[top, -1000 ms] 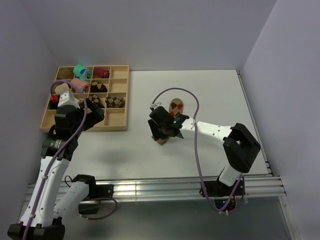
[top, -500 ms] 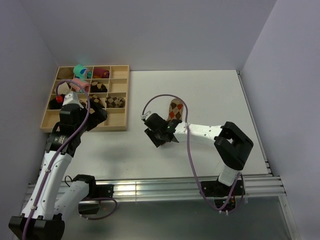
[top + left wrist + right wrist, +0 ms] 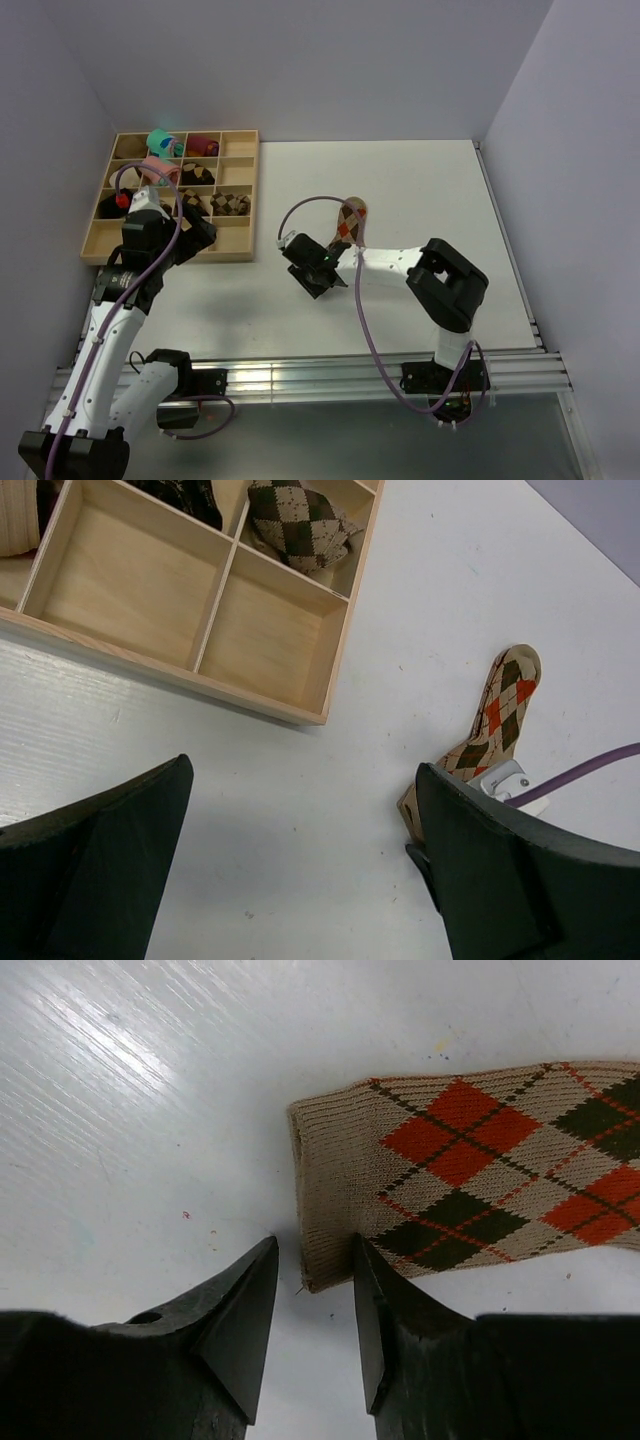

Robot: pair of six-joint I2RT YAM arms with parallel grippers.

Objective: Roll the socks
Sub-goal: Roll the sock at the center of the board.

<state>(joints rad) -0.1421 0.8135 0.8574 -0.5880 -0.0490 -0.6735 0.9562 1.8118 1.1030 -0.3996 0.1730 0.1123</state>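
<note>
One tan sock (image 3: 350, 218) with dark brown and orange-red diamonds lies flat mid-table, its cuff end toward the arms. In the right wrist view the sock (image 3: 470, 1170) fills the upper right. My right gripper (image 3: 314, 1245) straddles the cuff's near corner with its jaws narrowly apart. One finger rests on the fabric, and a gap shows between the other finger and the cuff edge. From above, the right gripper (image 3: 318, 278) covers the sock's near end. My left gripper (image 3: 305, 770) hangs wide open over bare table beside the tray, with the sock (image 3: 500, 720) off to its right.
A wooden compartment tray (image 3: 168, 256) sits at the left, holding brown-and-cream argyle rolls (image 3: 230, 203), a pink roll (image 3: 160, 170), a teal roll (image 3: 160, 140) and a maroon roll (image 3: 203, 147). The tray's near compartments (image 3: 270, 635) are bare wood. Purple cables loop over both arms.
My right gripper has come down to the sock's cuff corner, and its jaws have narrowed. The left arm has shifted only slightly and stays wide open.
</note>
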